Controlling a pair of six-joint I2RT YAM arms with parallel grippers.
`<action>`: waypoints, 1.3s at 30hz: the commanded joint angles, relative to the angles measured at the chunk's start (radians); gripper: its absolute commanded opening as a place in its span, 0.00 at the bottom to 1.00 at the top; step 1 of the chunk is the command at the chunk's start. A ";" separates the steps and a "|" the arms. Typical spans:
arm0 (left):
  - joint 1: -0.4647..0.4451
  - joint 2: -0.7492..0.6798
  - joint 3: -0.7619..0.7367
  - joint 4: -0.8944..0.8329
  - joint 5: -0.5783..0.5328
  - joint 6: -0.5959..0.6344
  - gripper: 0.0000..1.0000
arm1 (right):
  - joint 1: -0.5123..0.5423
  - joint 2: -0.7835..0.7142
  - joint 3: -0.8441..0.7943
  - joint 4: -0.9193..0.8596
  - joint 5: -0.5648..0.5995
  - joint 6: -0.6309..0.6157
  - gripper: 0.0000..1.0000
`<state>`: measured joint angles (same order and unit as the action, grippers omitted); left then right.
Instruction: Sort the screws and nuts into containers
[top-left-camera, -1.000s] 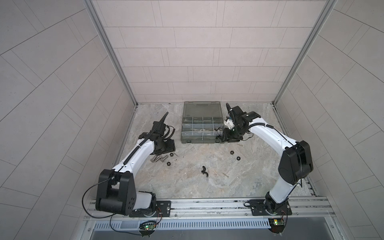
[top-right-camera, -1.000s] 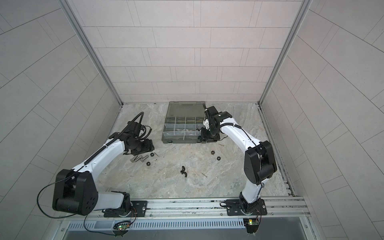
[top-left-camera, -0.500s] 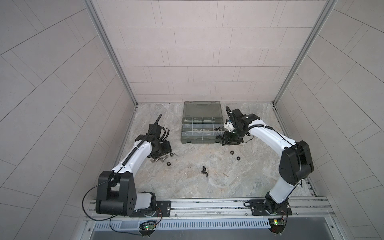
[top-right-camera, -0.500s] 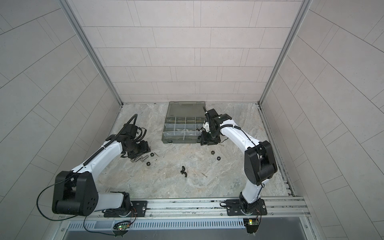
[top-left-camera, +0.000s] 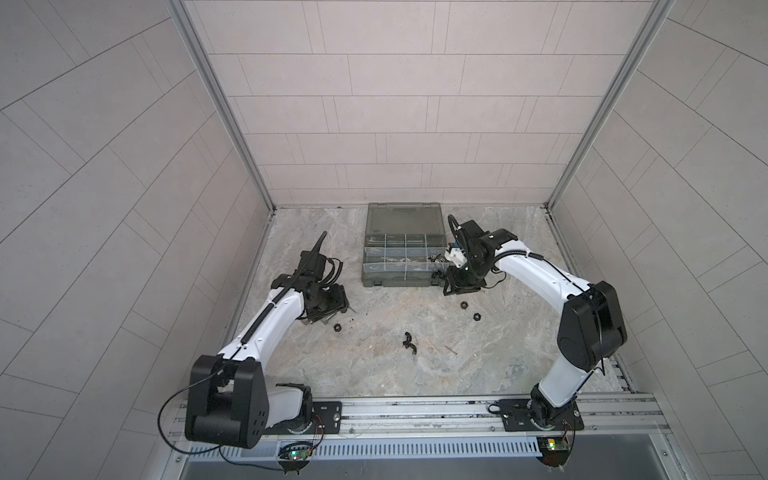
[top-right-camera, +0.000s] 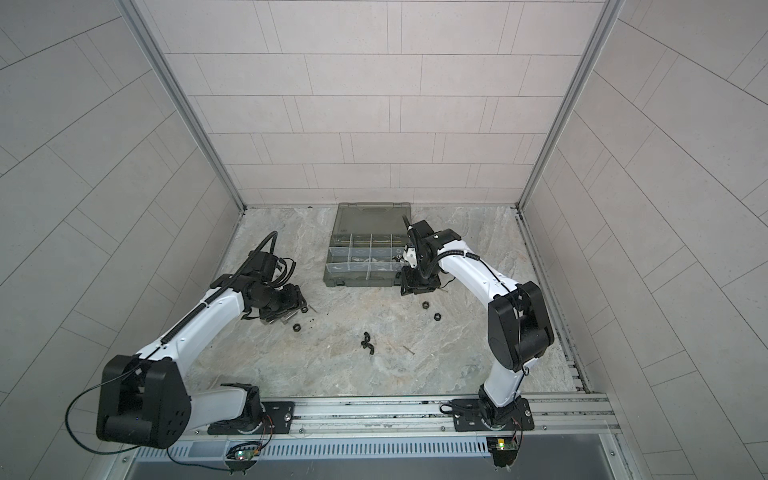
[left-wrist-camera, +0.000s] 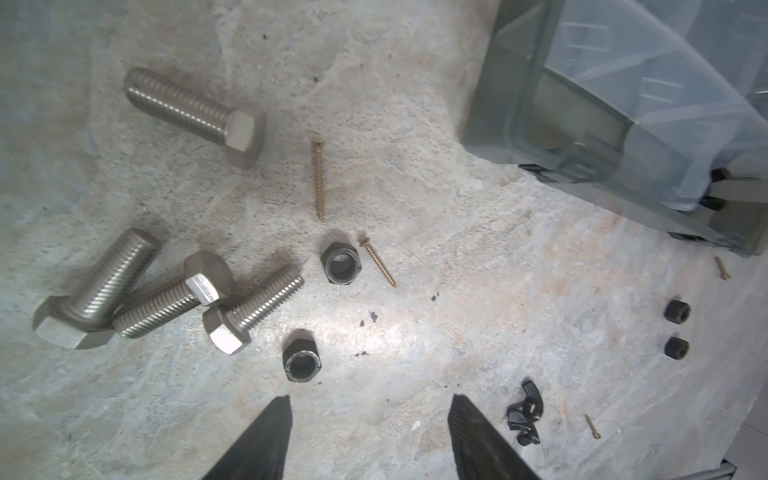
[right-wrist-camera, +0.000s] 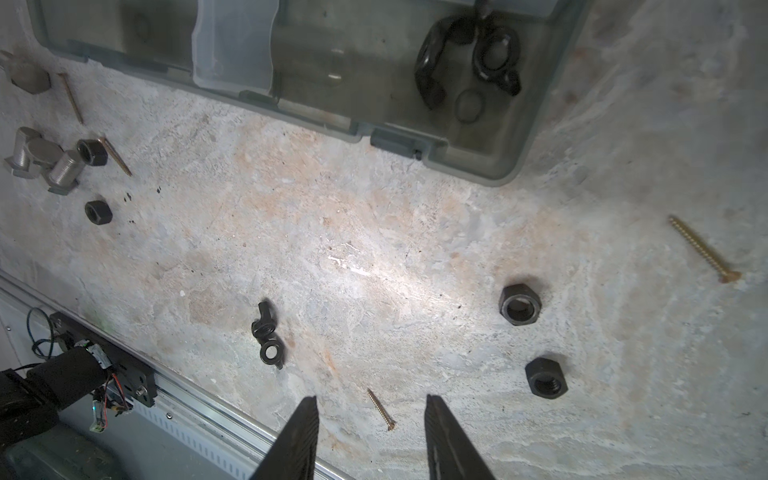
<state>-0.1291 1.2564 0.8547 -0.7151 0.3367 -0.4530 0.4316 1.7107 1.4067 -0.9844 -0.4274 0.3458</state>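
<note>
left arm (top-left-camera: 266, 320): stretched forward and low from the rail (top-left-camera: 415, 409), wrist bent down at the left of the table (top-left-camera: 374, 353)
left gripper (left-wrist-camera: 370, 401): jaws spread wide, nothing between them, just above bare table
right arm (top-left-camera: 536, 270): elbow raised, forearm reaching inward, wrist tipped down at the near right corner of the organizer case (top-left-camera: 399, 282)
right gripper (right-wrist-camera: 371, 398): jaws parted, less wide than the left, gripping nothing, above the table
silver bolts (left-wrist-camera: 166, 301): four on the table; three bunched together, one apart
thin brass screws (left-wrist-camera: 318, 178): four, scattered loose on the table
black hex nuts (left-wrist-camera: 341, 263): four on the table; two beside the silver bolts, two near the right gripper
black wing nuts (right-wrist-camera: 266, 334): two touching mid-table; at least two more inside the corner compartment (right-wrist-camera: 365, 50)
organizer case: lid open, far middle of the table
</note>
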 joint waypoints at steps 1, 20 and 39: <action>-0.036 -0.052 -0.007 -0.014 0.037 0.011 0.67 | 0.039 -0.004 -0.027 -0.026 0.028 -0.005 0.43; -0.581 0.368 0.211 0.119 -0.072 0.017 0.65 | -0.043 -0.356 -0.143 -0.173 0.181 0.072 0.76; -0.682 0.446 0.176 0.155 -0.066 -0.068 0.58 | -0.126 -0.549 -0.288 -0.155 0.194 0.068 0.83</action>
<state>-0.8001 1.6962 1.0431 -0.5495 0.2863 -0.4980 0.3122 1.1927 1.1286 -1.1255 -0.2310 0.4156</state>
